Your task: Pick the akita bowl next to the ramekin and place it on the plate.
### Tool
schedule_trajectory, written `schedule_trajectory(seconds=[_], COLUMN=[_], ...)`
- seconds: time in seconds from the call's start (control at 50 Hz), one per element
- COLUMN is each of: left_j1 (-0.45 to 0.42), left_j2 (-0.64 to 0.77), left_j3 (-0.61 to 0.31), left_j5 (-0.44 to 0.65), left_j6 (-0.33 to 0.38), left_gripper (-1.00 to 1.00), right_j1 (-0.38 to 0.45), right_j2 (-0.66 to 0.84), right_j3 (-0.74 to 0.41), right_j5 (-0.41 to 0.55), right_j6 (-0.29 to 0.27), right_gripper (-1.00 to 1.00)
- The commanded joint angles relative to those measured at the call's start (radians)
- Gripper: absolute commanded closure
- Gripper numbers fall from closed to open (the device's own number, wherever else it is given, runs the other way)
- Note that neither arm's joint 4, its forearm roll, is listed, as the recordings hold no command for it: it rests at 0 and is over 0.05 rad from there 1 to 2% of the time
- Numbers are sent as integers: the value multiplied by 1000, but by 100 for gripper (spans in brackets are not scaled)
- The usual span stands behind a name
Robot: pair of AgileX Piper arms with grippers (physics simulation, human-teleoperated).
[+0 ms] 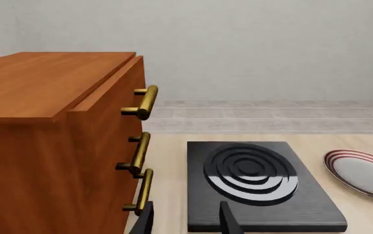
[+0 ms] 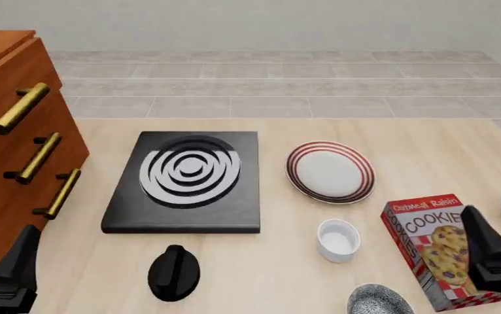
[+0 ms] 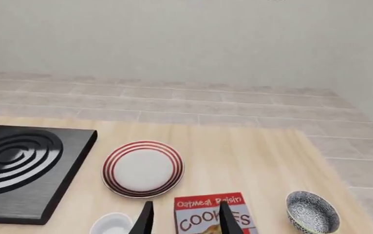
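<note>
Nothing done yet, I judge: the round white plate with thin red rings (image 2: 330, 171) sits bare. Two speckled bowls on the table; my target, the small dark-sided grey-white speckled akita bowl (image 2: 380, 301), lies at the near edge just beside the small plain white straight-sided ramekin (image 2: 338, 240), half cut off in the front view. The look-alike speckled bowl (image 3: 312, 212) sits beyond the red oatmeal cookie box (image 2: 440, 252). Right gripper (image 3: 186, 217) hangs above the box, fingers parted, holding nothing; bowl is near, to its left. Left gripper (image 1: 188, 219) is idle, parted, empty. Pick and place both remain.
</note>
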Motion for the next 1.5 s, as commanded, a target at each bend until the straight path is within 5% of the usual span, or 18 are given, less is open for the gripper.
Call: schedule_trajectory(seconds=[0.02,1.12,1.5], left_j1=[0,0,0], left_j2=[0,0,0], left_j3=[0,0,0], left_j5=[0,0,0], left_j6=[0,0,0], left_gripper=[-100,-100,-100], right_j1=[1,54,94], right_j2=[27,159,160], right_j3=[-51,-271,-381], right_j5=[27,79,186], right_j6=[-21,-95,-91], right_gripper=[-100,-100,-100])
